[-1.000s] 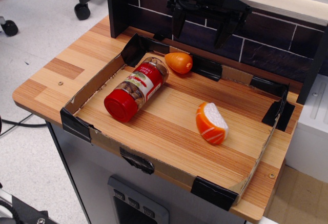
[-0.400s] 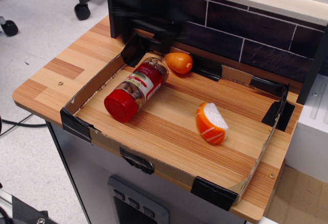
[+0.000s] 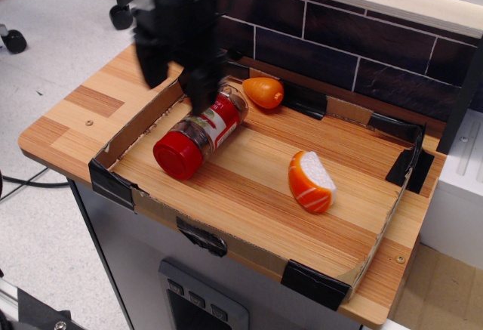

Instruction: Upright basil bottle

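The basil bottle (image 3: pixel 198 135) lies on its side in the cardboard tray (image 3: pixel 226 243), red cap toward the front left, base toward the back. My black gripper (image 3: pixel 178 81) is blurred with motion. It hangs open above the bottle's base end. One finger (image 3: pixel 153 64) is outside the tray's left wall and the other finger (image 3: pixel 202 88) covers part of the bottle's left side. It holds nothing.
A small orange carrot-like toy (image 3: pixel 263 92) lies at the back of the tray, right of the bottle. An orange-and-white sushi toy (image 3: pixel 311 181) lies in the tray's middle right. A dark brick wall (image 3: pixel 355 50) stands behind. The tray's low walls (image 3: pixel 139 122) border the bottle.
The gripper has swept from the back right, above the wall, leftward and down to just over the bottle's base end. The bottle and toys have not moved.
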Motion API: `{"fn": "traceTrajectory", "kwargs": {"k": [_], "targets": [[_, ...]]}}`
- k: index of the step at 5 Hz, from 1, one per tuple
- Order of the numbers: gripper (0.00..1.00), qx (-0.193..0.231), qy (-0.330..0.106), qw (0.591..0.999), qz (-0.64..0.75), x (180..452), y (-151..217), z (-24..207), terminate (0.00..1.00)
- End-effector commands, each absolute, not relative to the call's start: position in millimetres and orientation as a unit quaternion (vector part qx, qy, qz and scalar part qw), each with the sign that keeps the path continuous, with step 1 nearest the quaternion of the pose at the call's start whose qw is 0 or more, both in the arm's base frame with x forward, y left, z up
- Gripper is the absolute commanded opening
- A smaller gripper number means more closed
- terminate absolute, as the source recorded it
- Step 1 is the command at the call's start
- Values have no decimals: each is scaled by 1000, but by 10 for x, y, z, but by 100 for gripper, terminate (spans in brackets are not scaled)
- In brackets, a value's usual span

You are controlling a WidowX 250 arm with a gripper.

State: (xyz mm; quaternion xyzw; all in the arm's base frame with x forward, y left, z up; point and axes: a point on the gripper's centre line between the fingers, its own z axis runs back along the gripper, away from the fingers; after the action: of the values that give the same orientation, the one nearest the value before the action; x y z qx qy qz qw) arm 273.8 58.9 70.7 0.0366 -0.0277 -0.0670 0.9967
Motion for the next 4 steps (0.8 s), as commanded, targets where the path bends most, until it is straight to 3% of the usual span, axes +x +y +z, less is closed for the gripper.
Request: {"fn": "traceTrajectory", "kwargs": {"k": [1, 2, 4], "targets": [[100, 52, -70, 995, -53, 2695, 590, 714, 0], [100, 41, -63, 997, -29, 2687, 585, 655, 0], [100, 63, -67, 996, 3, 2647, 568, 579, 0]]}}
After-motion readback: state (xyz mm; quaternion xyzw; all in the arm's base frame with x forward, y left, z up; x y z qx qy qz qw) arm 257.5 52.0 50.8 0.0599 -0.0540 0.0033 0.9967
